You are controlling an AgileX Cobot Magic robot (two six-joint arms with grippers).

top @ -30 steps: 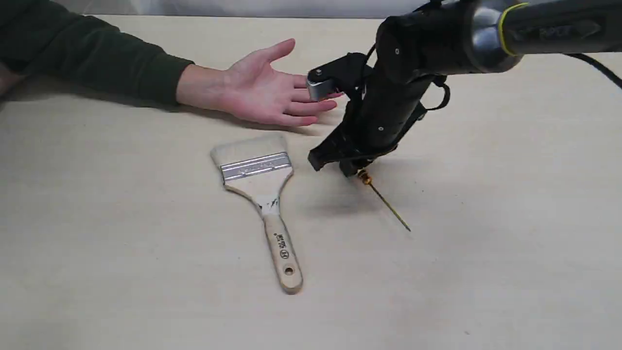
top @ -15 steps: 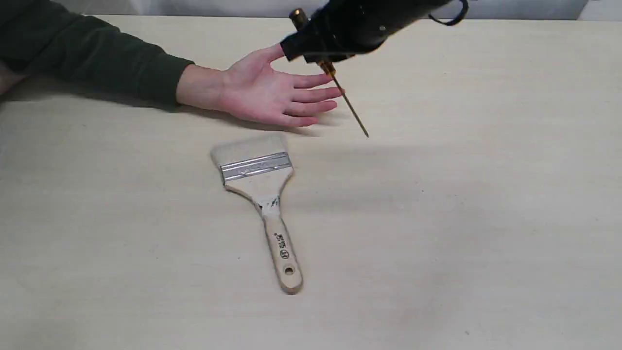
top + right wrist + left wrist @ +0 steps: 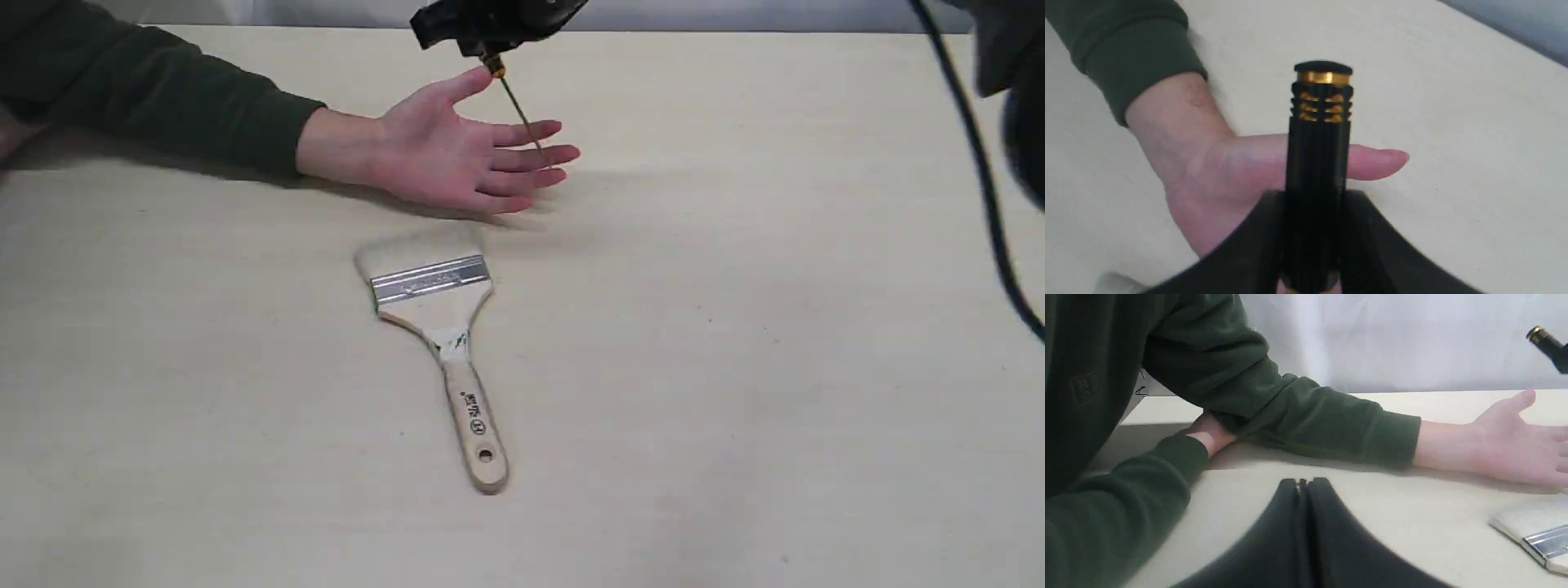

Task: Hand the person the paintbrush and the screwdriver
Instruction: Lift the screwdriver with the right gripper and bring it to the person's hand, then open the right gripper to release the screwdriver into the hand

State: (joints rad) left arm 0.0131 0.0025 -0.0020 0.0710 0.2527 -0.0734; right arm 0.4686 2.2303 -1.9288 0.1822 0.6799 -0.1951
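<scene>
While the right gripper (image 3: 488,45) pinches the screwdriver (image 3: 513,98) by its black handle, its arm reaches in from the top edge of the exterior view and holds the tool in the air over the person's open hand (image 3: 457,155). Screwdriver is tilted, w/ the gold-orange collar just below the gripper and the thin shaft slanting down twd the person's fingers. Whether the tip touches skin can't be told. R. wrist view: the handle's gold-ringed butt end protrudes past the jaws, palm behind it. Hand lies palm up on the table (image 3: 775,367), fingers extended, thumb raised, forearm in a dark green sleeve running off to the left. Left gripper (image 3: 1301,484), seen in the L. wrist view only, is pressed together w/ nothing between its jaws. Paintbrush (image 3: 437,327) lies flat on the table near the hand but apart from it, bristles twd the hand, handle w/ hole pointing away. Black print on the wooden handle is too small to read.
</scene>
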